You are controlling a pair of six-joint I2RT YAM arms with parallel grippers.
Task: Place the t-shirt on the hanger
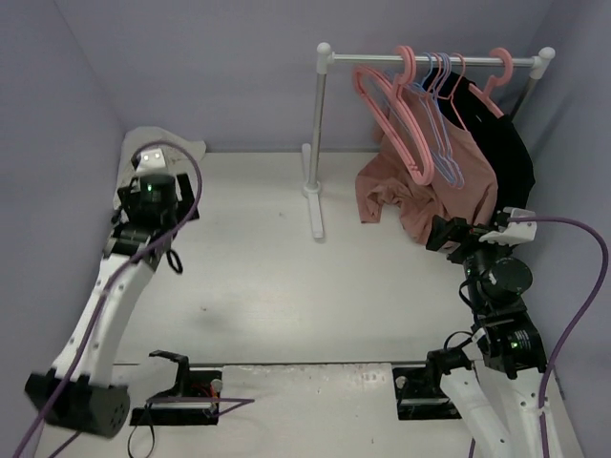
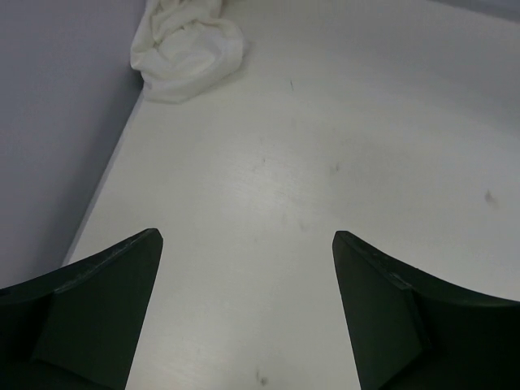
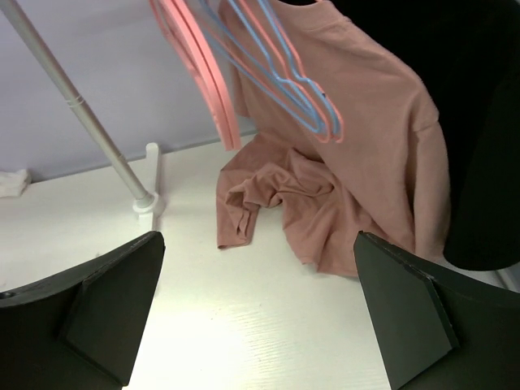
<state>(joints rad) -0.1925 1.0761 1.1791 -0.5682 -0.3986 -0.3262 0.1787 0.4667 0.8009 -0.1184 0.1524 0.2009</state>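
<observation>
The white t-shirt (image 1: 164,143) lies crumpled in the far left corner of the table against the wall; it also shows in the left wrist view (image 2: 188,50). No print shows on it. My left gripper (image 1: 150,162) (image 2: 248,237) is open and empty, hovering over bare table just short of the t-shirt. The light-blue wire hanger (image 1: 445,143) (image 3: 280,77) hangs empty on the rail between pink hangers. My right gripper (image 1: 449,233) (image 3: 258,237) is open and empty, high over the table, just in front of the hanging clothes.
A white rack (image 1: 316,143) with a top rail stands at the back right. Thick pink hangers (image 1: 396,119) (image 3: 199,77), a dusty-pink top (image 1: 420,196) (image 3: 349,162) drooping onto the table, and a black garment (image 1: 506,157) (image 3: 479,122) hang there. Purple walls enclose the table.
</observation>
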